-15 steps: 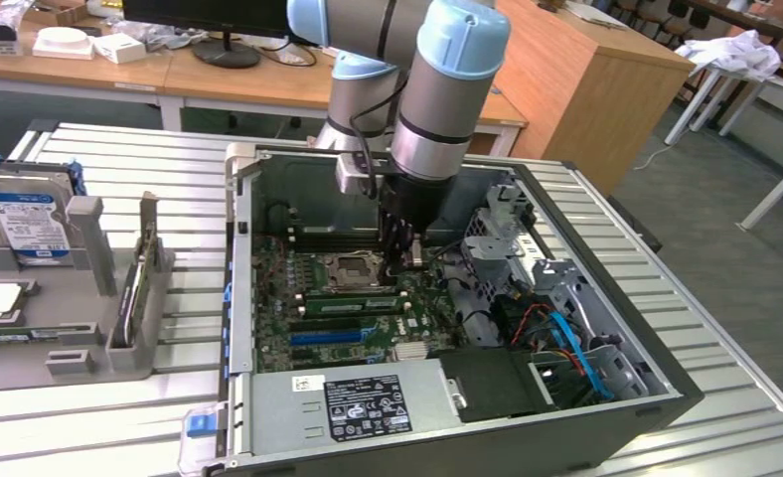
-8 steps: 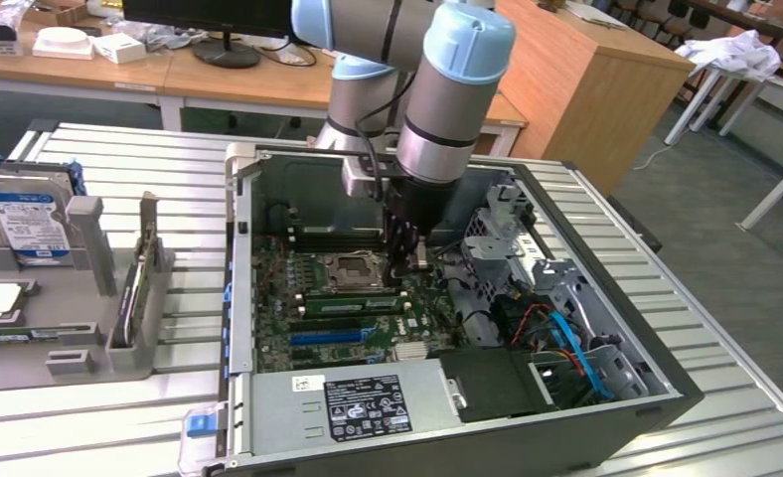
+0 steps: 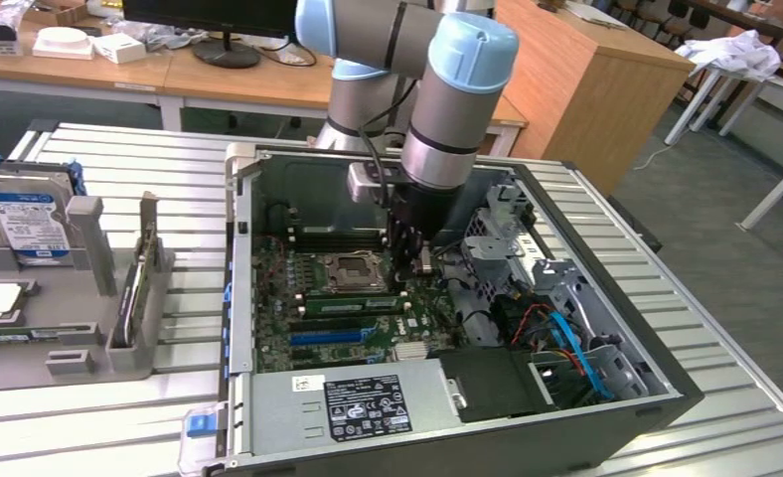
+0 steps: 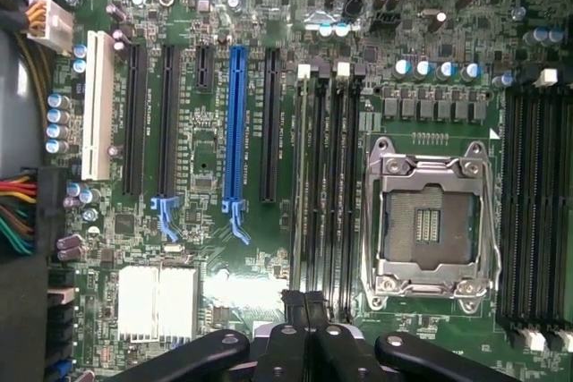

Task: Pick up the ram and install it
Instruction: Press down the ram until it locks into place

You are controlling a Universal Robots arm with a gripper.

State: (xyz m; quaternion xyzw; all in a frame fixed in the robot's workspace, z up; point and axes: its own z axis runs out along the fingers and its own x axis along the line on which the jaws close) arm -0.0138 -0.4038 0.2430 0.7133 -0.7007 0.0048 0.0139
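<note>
The ram (image 3: 352, 301), a thin green stick with a pale label, stands on edge in a black slot just beside the CPU socket (image 3: 359, 266) on the motherboard. In the wrist view it shows edge-on as a narrow strip (image 4: 300, 185) along the leftmost of the ram slots. My gripper (image 3: 414, 260) reaches down into the open computer case from above. Its black fingertips (image 4: 295, 303) are pressed together, shut, over the near end of those slots (image 4: 333, 194). I see nothing between them. Whether they touch the ram I cannot tell.
The long blue slot (image 4: 236, 131) and black expansion slots lie beside the ram slots. More black slots (image 4: 533, 203) run past the socket. Drive cages and cables (image 3: 550, 318) crowd the case's right. A grey rack (image 3: 80, 318) holds a hard drive (image 3: 27, 224) and a thin upright board (image 3: 134, 288).
</note>
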